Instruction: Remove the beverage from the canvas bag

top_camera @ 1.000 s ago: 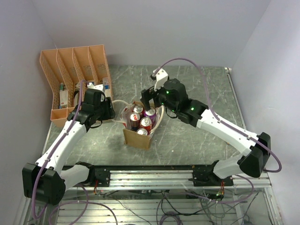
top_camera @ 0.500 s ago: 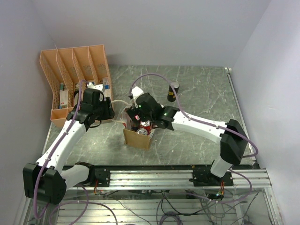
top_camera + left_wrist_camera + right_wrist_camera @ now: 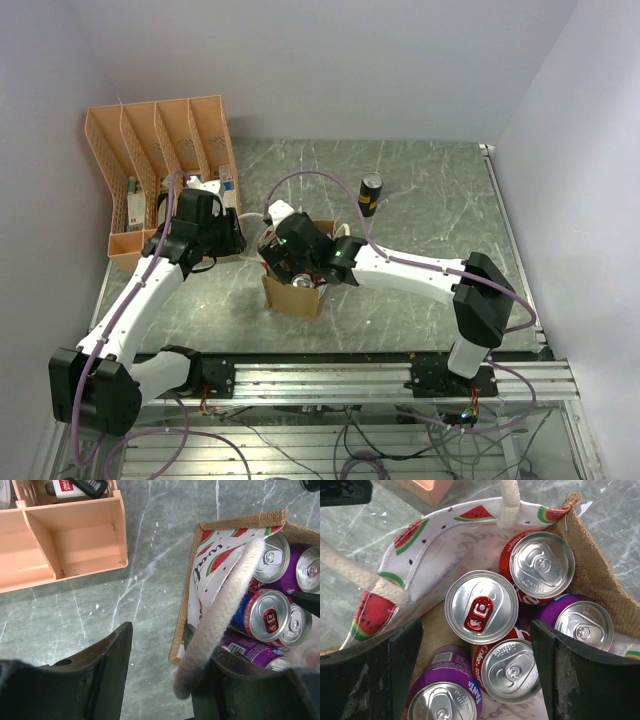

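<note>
The canvas bag (image 3: 291, 298) stands at the table's middle, its watermelon-print lining (image 3: 435, 545) showing. Inside it are several beverage cans: one with a red tab (image 3: 481, 607), two red Coke cans (image 3: 542, 565) (image 3: 512, 670) and purple Fanta cans (image 3: 442, 705). My right gripper (image 3: 476, 630) hangs open just over the bag's mouth, with its fingers either side of the red-tab can and the lower Coke can. My left gripper (image 3: 156, 630) is open at the bag's left wall. Its right finger (image 3: 225, 685) is outside the bag, and a cream rope handle (image 3: 225, 615) is draped over it.
An orange slotted file rack (image 3: 160, 150) stands at the back left, close behind the left gripper, with small items in its slots. A black can (image 3: 371, 193) stands upright on the marble table behind the bag. A metal rail runs along the near edge.
The right arm has swung from the back right to over the bag and come down to its mouth. A black can now stands uncovered on the table behind. The left arm has stayed put.
</note>
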Motion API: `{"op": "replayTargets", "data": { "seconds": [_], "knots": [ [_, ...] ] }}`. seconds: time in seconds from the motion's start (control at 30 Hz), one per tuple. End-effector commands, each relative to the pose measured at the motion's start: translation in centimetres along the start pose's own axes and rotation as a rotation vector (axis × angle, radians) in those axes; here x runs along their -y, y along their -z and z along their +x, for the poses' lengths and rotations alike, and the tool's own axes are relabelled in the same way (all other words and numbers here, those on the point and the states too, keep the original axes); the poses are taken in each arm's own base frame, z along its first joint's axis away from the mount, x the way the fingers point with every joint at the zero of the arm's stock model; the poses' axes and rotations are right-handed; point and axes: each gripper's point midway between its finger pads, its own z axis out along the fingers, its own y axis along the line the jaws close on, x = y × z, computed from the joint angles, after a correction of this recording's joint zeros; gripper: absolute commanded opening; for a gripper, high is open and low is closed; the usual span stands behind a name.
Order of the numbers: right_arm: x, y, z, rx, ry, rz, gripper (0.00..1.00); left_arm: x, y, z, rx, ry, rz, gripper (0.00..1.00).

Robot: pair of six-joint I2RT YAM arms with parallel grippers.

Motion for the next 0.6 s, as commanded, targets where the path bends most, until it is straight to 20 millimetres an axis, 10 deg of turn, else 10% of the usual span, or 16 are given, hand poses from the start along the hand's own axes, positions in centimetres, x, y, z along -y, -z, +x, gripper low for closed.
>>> {"op": "replayTargets", "data": {
  "seconds": [0.0,0.57],
  "knots": [
    [-0.1,-0.8,0.5,-0.008,-0.015,0.023,0.87,0.3,0.2,-0.3,0.016,-0.011,0.03,0.56],
    [0.7,-4.1,1.2,-0.034,0.017,0.123,0.75,0.2,0.1,-0.2,0.013,-0.009,0.024,0.57]
  ]
}}
